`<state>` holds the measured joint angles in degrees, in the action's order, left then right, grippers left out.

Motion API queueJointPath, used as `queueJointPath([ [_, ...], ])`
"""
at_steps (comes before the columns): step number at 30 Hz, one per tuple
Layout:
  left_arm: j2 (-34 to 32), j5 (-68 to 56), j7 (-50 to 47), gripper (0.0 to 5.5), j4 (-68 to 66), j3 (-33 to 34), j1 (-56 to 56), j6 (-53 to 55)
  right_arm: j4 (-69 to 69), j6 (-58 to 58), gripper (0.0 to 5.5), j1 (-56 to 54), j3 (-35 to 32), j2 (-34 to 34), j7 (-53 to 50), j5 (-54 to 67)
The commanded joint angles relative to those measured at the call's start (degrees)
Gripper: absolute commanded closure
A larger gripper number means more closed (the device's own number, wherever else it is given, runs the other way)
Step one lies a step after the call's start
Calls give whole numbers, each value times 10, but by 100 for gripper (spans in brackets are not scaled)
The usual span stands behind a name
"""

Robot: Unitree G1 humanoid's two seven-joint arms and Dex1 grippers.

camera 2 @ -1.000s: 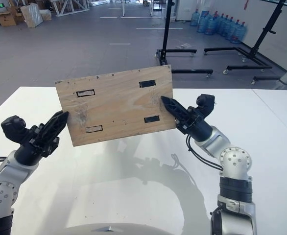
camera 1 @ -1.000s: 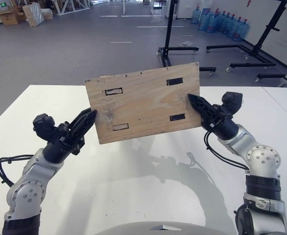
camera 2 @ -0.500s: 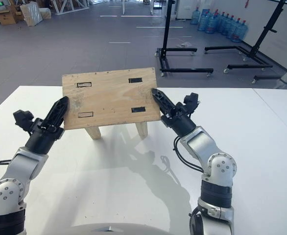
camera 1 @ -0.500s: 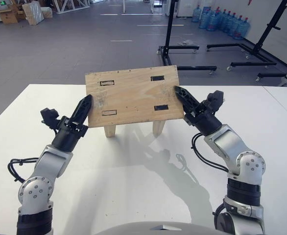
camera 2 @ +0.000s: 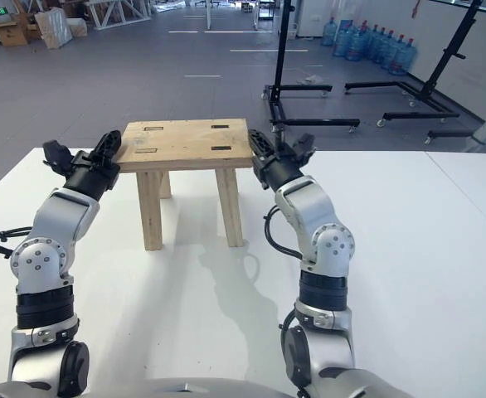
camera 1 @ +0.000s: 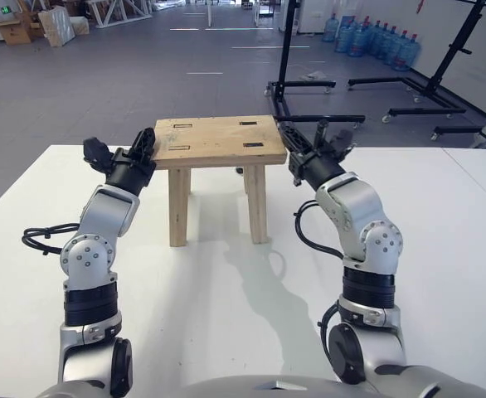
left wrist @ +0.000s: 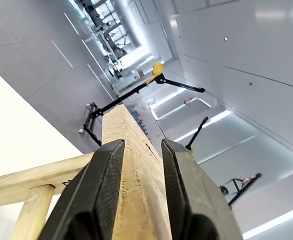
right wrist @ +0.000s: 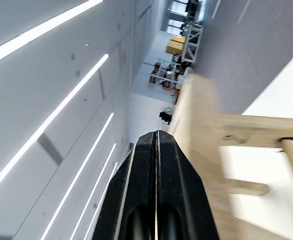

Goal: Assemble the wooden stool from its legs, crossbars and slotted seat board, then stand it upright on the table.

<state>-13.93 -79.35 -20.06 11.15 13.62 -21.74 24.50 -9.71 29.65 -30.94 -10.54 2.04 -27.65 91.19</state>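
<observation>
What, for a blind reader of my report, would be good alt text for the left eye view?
An assembled wooden stool stands upright on a white table, its slotted seat board level. The left tool meets the board's left edge and the right tool its right edge; black wheeled stands sit on the hall floor behind.

Head stereo pair looks forward-down over table (camera 1: pixel 226 315), both sharing stool (camera 1: pixel 218 141); wrist cameras close against its opposite edges.

Stool (camera 1: pixel 218 143) upright on table (camera 1: pixel 450 249)
</observation>
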Motion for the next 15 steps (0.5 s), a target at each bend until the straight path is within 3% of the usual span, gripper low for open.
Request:
queueJointPath([
  [1, 9, 26, 11, 417, 0, 3, 22, 18, -5, -2, 548, -3, -8, -6, 17, -20],
  [5, 2, 73, 36, 417, -2, 10, 9, 11, -11, -10, 548, 6, -13, -19, 73, -68],
  [10, -17, 183, 120, 417, 24, -7, -6, -20, -42, -37, 548, 37, 8, -61, 273, -186],
  [15, -64, 400, 215, 417, 94, -71, 16, -107, -87, -114, 548, 70, 106, -90, 437, -379],
])
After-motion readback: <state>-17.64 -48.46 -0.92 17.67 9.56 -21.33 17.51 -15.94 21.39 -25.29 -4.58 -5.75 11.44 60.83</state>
